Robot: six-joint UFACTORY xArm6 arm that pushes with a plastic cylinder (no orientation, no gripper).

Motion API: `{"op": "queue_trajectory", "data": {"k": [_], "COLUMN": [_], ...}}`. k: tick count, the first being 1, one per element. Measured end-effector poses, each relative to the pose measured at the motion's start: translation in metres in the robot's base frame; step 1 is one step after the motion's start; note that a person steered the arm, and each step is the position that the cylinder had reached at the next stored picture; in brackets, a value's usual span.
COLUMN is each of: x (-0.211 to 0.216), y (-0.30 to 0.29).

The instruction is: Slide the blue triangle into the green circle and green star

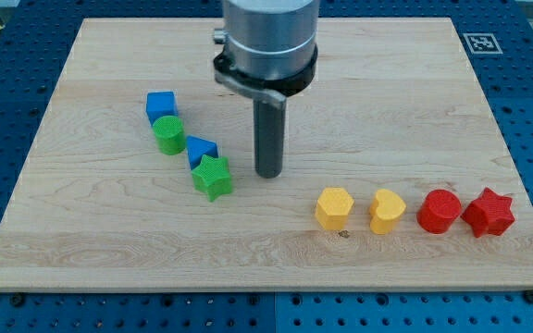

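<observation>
The blue triangle sits left of the board's centre, touching the green star just below it and close to the green circle at its upper left. A blue cube sits just above the green circle. The four form a diagonal line. My tip rests on the board to the right of the blue triangle and green star, a short gap away from both.
A yellow hexagon, a yellow heart, a red circle and a red star stand in a row at the view's lower right. The wooden board lies on a blue perforated table.
</observation>
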State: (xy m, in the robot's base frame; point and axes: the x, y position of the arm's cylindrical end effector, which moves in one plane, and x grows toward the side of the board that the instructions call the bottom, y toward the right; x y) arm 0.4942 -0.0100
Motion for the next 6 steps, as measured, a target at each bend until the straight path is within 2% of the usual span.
{"op": "queue_trajectory", "data": {"k": [3,4,5,6], "x": [0.04,0.05,0.033,-0.002], "y": [-0.068,-0.049,-0.026,-0.025]}}
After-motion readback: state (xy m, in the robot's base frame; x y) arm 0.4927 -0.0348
